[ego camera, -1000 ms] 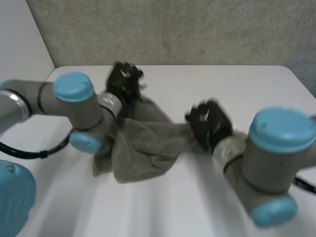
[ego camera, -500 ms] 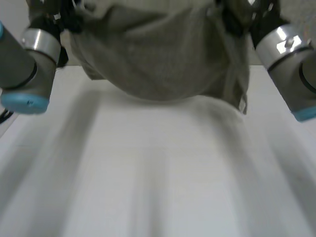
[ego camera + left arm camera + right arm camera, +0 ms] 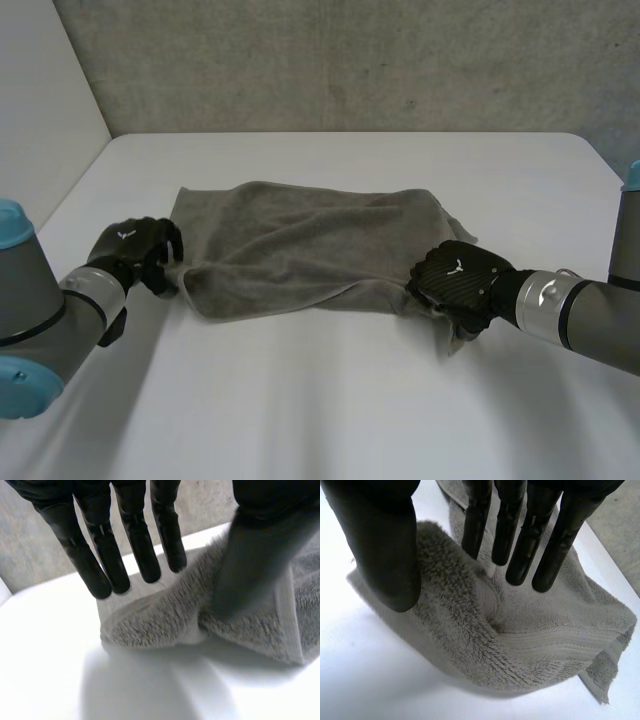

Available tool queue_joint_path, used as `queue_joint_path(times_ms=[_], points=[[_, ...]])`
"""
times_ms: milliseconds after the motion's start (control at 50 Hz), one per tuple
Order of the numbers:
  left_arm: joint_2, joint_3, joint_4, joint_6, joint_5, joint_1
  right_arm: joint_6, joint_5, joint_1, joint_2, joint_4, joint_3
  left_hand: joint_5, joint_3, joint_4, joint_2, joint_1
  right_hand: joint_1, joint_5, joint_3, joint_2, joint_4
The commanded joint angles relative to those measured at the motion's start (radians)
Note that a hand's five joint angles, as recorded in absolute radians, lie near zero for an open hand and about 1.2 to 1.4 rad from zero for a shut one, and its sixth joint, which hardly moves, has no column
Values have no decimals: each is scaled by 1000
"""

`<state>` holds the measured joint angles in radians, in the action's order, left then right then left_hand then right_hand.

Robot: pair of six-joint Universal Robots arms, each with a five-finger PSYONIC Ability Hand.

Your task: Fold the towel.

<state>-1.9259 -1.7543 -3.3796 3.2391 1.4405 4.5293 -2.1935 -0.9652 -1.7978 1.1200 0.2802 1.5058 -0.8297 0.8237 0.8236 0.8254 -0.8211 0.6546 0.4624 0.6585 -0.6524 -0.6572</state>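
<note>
A grey towel (image 3: 300, 250) lies across the middle of the white table (image 3: 330, 400), folded over, with its long fold line along the near side. My left hand (image 3: 135, 252) rests at the towel's near left corner. In the left wrist view its fingers (image 3: 137, 535) are straight above the towel (image 3: 165, 622), the thumb set apart over the cloth. My right hand (image 3: 458, 280) sits on the near right corner. In the right wrist view its straight fingers (image 3: 507, 525) touch a bunched ridge of towel (image 3: 530, 640), the thumb wide of them.
A grey concrete wall (image 3: 350, 60) stands behind the table's far edge, and a pale panel (image 3: 40, 90) rises at the left. Bare tabletop lies in front of the towel and beyond it.
Both hands swung the towel up high, then laid it down spread across the table. Their fingers have since straightened off the cloth.
</note>
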Motion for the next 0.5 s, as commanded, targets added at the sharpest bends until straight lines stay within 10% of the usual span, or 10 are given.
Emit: queue_joint_path(times_ms=[20,300,500], points=[[145,-62,-17,14,-3,-24,-158,9,2,105,-76,66,514,-334,-334,-336,331,-144,-126,-148,142,147],[249,-134,-107,266,-180,-47,-697,-83,-9,336,-317,226,518,-337,-337,-339,335,-364,-346,-368,362,367],[214,-149,-52,487,-233,-53,-759,-418,-151,350,-343,312,474,-293,-293,-295,291,-414,-396,-418,412,417]])
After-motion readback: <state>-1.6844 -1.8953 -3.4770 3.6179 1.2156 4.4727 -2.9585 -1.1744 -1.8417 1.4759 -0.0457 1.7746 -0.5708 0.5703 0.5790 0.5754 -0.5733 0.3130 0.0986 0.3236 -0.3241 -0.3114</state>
